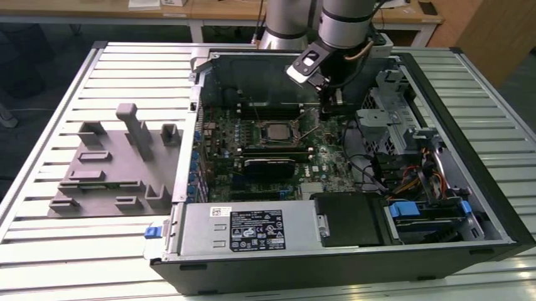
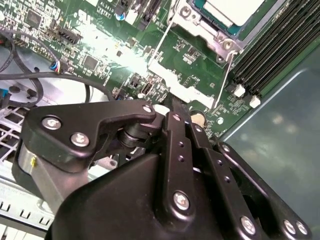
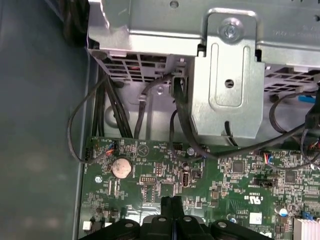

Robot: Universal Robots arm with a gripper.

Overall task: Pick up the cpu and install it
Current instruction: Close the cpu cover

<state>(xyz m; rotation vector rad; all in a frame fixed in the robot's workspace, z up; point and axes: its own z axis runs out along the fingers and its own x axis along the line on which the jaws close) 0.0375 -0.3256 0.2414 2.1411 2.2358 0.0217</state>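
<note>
The cpu (image 1: 277,132) lies flat in its socket in the middle of the motherboard (image 1: 251,141), silver top up. In the second wrist view the cpu (image 2: 234,10) sits inside the metal socket frame (image 2: 197,27), and a thin wire lever (image 2: 223,75) runs along the frame's side. My gripper (image 1: 328,110) hangs inside the open computer case (image 1: 469,207), just to the exterior view's right of the socket and low over the board. Its black fingers (image 2: 175,111) are pressed together with nothing between them. In the first wrist view the fingertips (image 3: 171,202) hover over green board.
A grey fixture plate (image 1: 109,163) with upright blocks lies on the slatted table at the exterior view's left. The case holds a power supply (image 1: 251,229), a metal drive cage (image 3: 227,85), black cables (image 3: 107,110), memory slots (image 2: 272,47) and a coin battery (image 3: 120,168).
</note>
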